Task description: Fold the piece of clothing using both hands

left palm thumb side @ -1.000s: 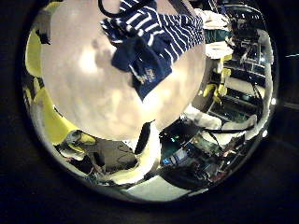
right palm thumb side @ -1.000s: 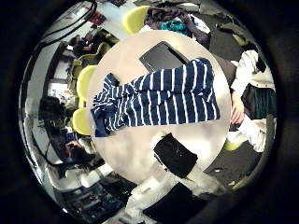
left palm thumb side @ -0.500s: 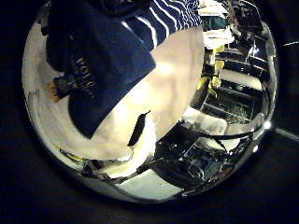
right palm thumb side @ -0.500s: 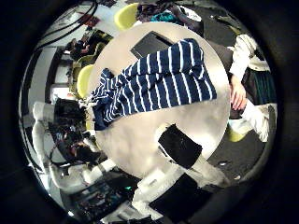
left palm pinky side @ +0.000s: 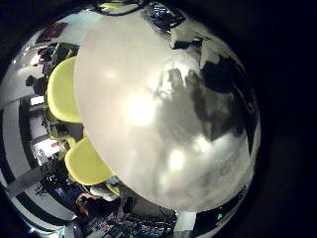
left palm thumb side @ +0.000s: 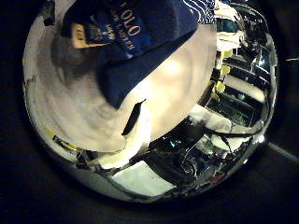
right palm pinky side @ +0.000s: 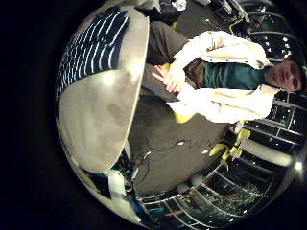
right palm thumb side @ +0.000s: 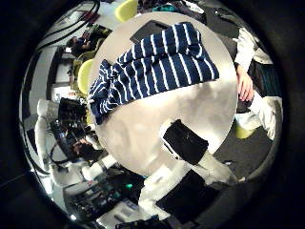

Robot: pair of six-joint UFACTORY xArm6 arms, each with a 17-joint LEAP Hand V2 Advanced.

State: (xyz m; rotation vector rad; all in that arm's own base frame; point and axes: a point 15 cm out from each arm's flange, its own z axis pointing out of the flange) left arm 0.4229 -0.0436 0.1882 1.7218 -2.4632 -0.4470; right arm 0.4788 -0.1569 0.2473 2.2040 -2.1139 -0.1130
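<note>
Right thumb side palm view gives me the clearest look: the striped shirt (right palm thumb side: pixel 152 67) lies spread flat on the round table (right palm thumb side: pixel 162 124), well out from my right palm, with bare tabletop between the camera and the cloth. A black part of the right hand (right palm thumb side: pixel 186 141) juts into that view, but I can't tell from it how far the fingers are spread, and nothing shows them touching the cloth.

From the left thumb side palm view, a dark blue part of the shirt (left palm thumb side: pixel 131 42), with its neck label showing, fills much of the picture, so that cloth is close against my left palm. The left hand (left palm thumb side: pixel 134 119) shows only as a dark sliver near the table's edge; I cannot tell whether it pinches the fabric.

The left little finger side palm view shows mostly bare, pale tabletop (left palm pinky side: pixel 168 109) under bright reflections, with two yellow chairs (left palm pinky side: pixel 64 89) just beside its rim.

In the right little finger side palm view, the striped cloth (right palm pinky side: pixel 91 53) lies on the table near its edge, apart from that palm.
</note>
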